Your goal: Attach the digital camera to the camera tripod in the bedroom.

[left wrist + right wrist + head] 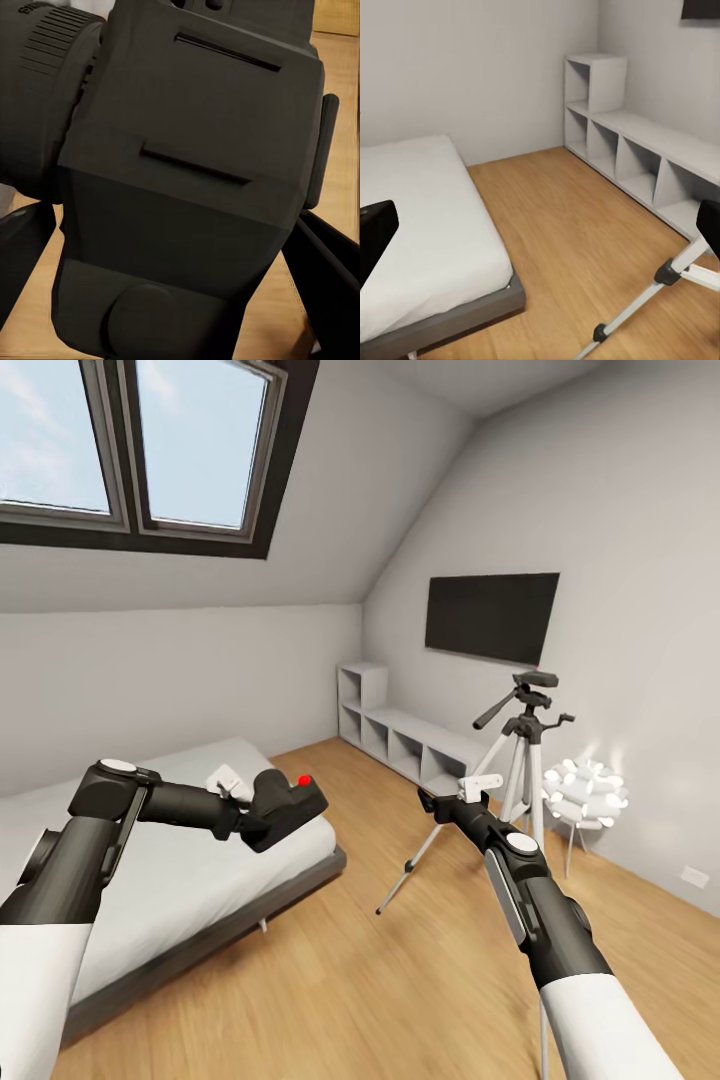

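Observation:
My left gripper [268,812] is shut on the digital camera [290,807], a black box with a red button on top, held in the air over the bed's foot corner. In the left wrist view the camera body [187,172] sits between the dark fingers [330,281]. The camera tripod [524,745] stands on the wood floor near the right wall under the TV, with silver legs, a black head and a pan handle. My right gripper [428,800] is open and empty, just left of the tripod's legs. One tripod leg [649,296] shows past the spread right fingers [376,234].
A grey-framed white bed [190,870] lies at the left. A low white cubby shelf [400,735] runs along the right wall below the black TV [492,616]. A white ball-cluster lamp [585,792] stands right of the tripod. Wood floor [350,980] lies between them.

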`<state>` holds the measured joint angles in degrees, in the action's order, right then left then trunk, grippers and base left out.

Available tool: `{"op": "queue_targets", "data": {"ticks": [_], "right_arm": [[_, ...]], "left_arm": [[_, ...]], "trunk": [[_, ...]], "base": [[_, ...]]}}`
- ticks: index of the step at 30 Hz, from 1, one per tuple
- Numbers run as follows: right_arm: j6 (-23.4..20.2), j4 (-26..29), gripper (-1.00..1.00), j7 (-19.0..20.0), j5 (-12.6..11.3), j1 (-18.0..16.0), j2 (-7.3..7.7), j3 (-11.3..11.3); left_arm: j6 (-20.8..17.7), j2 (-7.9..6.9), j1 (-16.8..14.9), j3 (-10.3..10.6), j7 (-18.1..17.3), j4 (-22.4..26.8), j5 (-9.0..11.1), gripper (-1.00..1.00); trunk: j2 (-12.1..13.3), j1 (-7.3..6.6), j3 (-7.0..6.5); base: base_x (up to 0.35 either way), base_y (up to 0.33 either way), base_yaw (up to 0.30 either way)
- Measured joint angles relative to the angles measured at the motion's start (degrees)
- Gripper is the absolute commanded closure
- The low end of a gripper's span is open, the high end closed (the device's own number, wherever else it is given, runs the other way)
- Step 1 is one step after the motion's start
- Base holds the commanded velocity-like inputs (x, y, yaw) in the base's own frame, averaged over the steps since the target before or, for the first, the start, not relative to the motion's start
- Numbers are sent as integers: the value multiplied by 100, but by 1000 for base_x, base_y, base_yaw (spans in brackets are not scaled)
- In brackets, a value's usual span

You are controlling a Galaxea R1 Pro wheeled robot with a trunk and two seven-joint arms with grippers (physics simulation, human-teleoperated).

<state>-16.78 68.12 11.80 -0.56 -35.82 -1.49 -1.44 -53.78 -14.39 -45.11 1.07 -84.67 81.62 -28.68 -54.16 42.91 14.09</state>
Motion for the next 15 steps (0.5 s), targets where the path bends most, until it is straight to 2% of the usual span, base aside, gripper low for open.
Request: {"op": "queue_targets", "data": {"ticks": [7,10,11,15], "right_arm": [[3,0,-100,-1,0,0,-3,-46],[5,0,-100,2,0,0,-3,-55],[4,0,-100,3,0,0,-3,-57],[6,0,-100,6,0,0,-6,-61]], "left_arm": [[-276,-41,-67,5,1,-35,-3,100],[-321,-65,-340,32,-9,-125,-7,100],[-339,-74,-530,77,-16,-230,-14,100],[-373,-116,-971,226,-42,-617,-19,100]], "trunk": [[281,-154,-126],[402,-221,-180],[441,-242,-199],[602,-330,-270]], "base": [[2,0,0],[42,0,0],[65,0,0],[77,0,0]]}}
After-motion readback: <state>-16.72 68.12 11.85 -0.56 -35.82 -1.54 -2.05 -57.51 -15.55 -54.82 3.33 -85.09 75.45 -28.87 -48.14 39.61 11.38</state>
